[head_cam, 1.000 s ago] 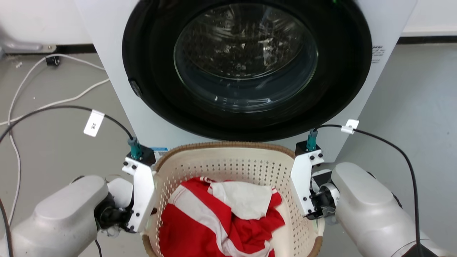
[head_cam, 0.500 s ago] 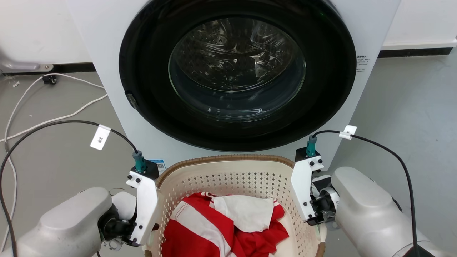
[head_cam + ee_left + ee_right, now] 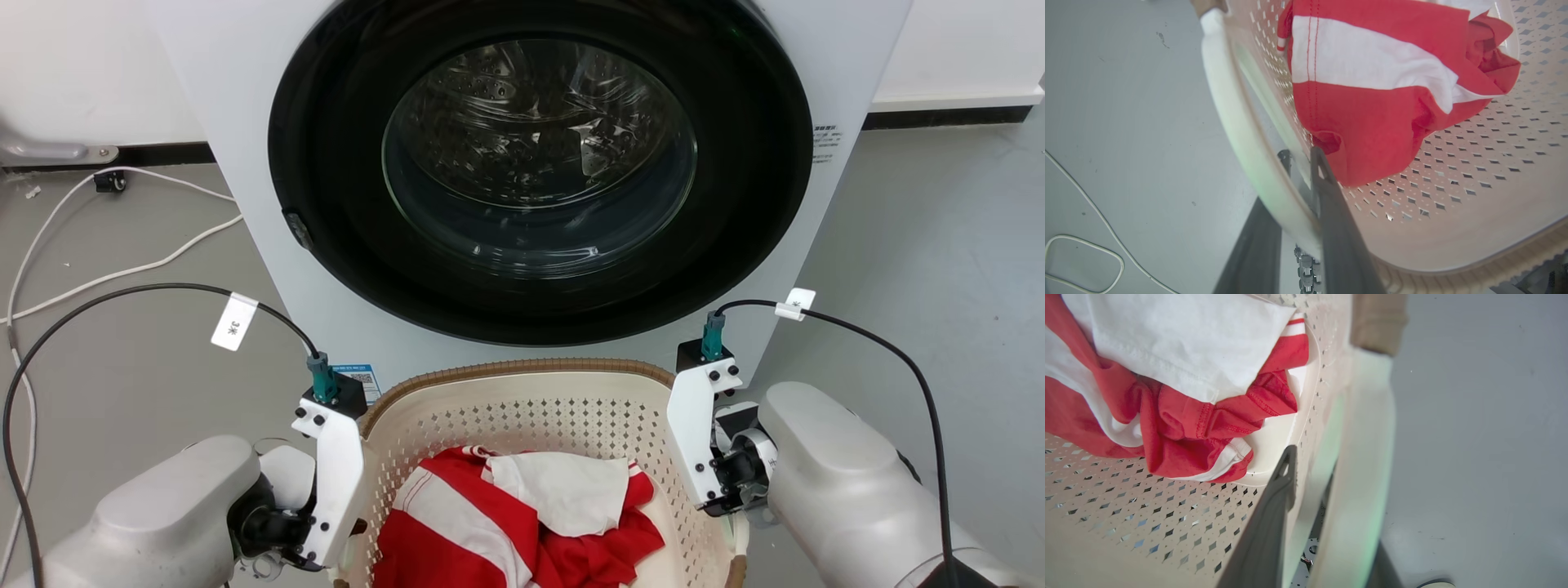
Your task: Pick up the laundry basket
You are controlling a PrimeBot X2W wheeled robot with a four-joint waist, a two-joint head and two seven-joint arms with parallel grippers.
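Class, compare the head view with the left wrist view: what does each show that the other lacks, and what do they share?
Head view adds: the washing machine with its round glass door, and the left forearm and right forearm flanking the laundry basket. Left wrist view adds: the left gripper, its fingers on either side of the white handle. Shared: the basket's perforated wall, the red-and-white clothing inside, and grey floor.

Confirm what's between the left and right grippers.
The laundry basket, holding red-and-white clothing, spans the gap between left gripper and right gripper in the head view.
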